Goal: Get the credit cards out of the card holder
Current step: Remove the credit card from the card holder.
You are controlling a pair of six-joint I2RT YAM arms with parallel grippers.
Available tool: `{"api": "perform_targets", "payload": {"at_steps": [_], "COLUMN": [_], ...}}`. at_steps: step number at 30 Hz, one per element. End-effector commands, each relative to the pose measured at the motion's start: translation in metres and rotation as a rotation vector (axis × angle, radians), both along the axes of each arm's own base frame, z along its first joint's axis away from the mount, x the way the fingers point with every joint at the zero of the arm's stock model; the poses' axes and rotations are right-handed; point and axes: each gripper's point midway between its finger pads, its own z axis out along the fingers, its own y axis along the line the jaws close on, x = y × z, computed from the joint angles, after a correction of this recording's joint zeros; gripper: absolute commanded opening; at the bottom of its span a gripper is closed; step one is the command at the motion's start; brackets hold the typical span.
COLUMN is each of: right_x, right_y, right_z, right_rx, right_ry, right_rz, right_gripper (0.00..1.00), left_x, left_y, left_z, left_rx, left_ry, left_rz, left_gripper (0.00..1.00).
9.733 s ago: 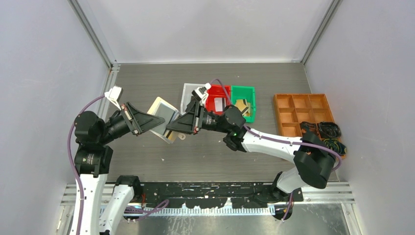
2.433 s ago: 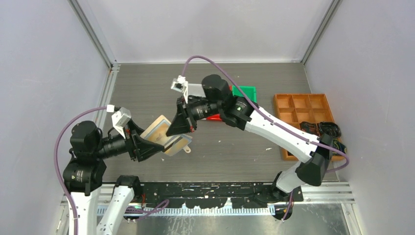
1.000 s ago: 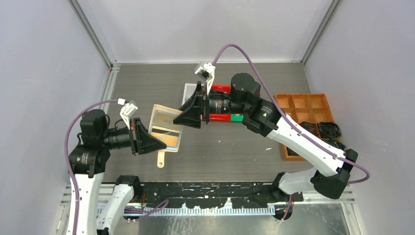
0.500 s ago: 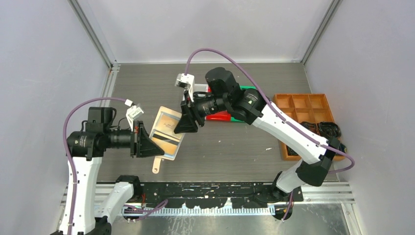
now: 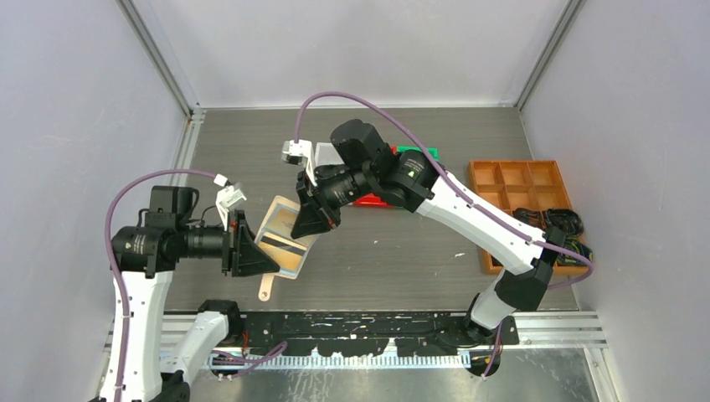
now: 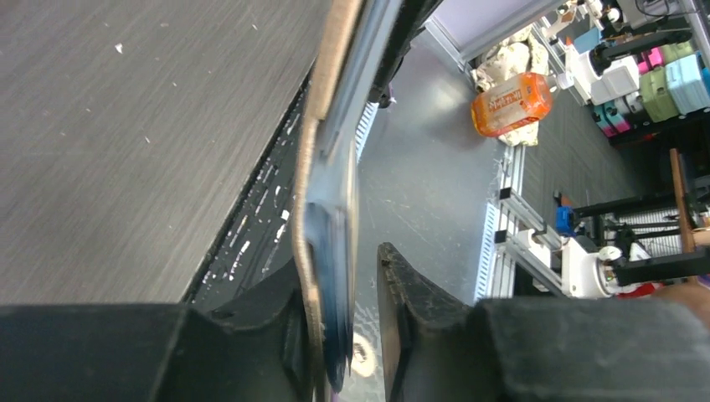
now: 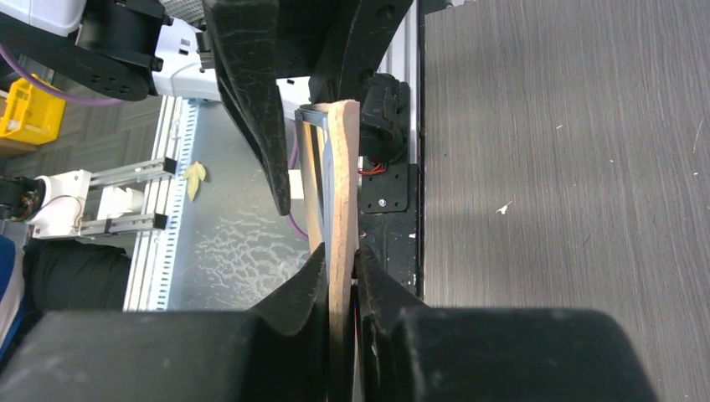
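The card holder point(image 5: 285, 239) is held open above the table point(image 5: 402, 260), stretched between the two grippers and tilted, with its snap tab point(image 5: 265, 289) hanging at the near end. The credit cards point(image 5: 283, 248) are seen inside its sleeves — one pale with a dark stripe, one gold beneath it.

The far edge of the holder is pinched by the right gripper point(image 5: 306, 223). In the right wrist view the tan flap point(image 7: 343, 193) is squeezed tightly between both fingers point(image 7: 306, 289), with no gap on either side.

The near-left edge is met by the left gripper point(image 5: 264, 256). In the left wrist view the holder point(image 6: 316, 193) is seen edge-on. It is pressed against one finger point(image 6: 280, 322), while a slim gap is left before the other, so the claw is slightly spread rather than clamped.

Further back, a red bin point(image 5: 374, 201) and a green bin point(image 5: 419, 154) are partly hidden by the right arm. An orange compartment tray point(image 5: 512, 186) is set well apart at the right.
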Motion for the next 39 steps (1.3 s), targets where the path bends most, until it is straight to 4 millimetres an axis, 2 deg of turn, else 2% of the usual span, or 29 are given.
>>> {"api": "perform_targets", "payload": {"at_steps": [1, 3, 7, 12, 18, 23, 28, 35, 39], "right_x": [-0.006, 0.005, 0.012, 0.014, 0.017, 0.021, 0.029, 0.022, 0.019], "right_y": [-0.006, -0.004, -0.007, -0.014, -0.018, -0.022, -0.029, -0.031, -0.028], "right_z": [0.053, 0.071, 0.102, 0.109, 0.113, 0.111, 0.105, 0.098, 0.095], "right_rx": [0.155, 0.232, 0.412, 0.537, 0.658, 0.721, 0.774, 0.817, 0.826], "right_ry": [-0.057, -0.060, -0.019, 0.049, 0.143, 0.197, 0.228, 0.262, 0.278], "right_rz": [-0.025, -0.104, -0.193, -0.267, -0.313, -0.352, -0.426, -0.448, -0.443], "right_gripper": [0.01, 0.01, 0.01, 0.01, 0.01, 0.01, 0.01, 0.01, 0.01], "left_x": [-0.002, 0.002, 0.018, 0.031, 0.035, 0.029, 0.033, 0.057, 0.055], "left_y": [-0.002, -0.004, -0.008, -0.005, -0.003, -0.007, -0.004, 0.015, 0.012], "left_z": [0.020, 0.025, 0.041, 0.062, 0.077, 0.091, 0.088, 0.074, 0.072], "left_rx": [-0.034, -0.058, -0.129, -0.232, -0.265, -0.323, -0.319, -0.266, -0.273], "left_ry": [-0.114, -0.108, -0.130, -0.270, -0.265, -0.237, -0.237, -0.274, -0.260], "left_rz": [-0.027, -0.006, 0.109, 0.296, 0.345, 0.321, 0.367, 0.570, 0.548], "left_gripper": [0.36, 0.41, 0.43, 0.40, 0.35, 0.35, 0.30, 0.27, 0.23]}}
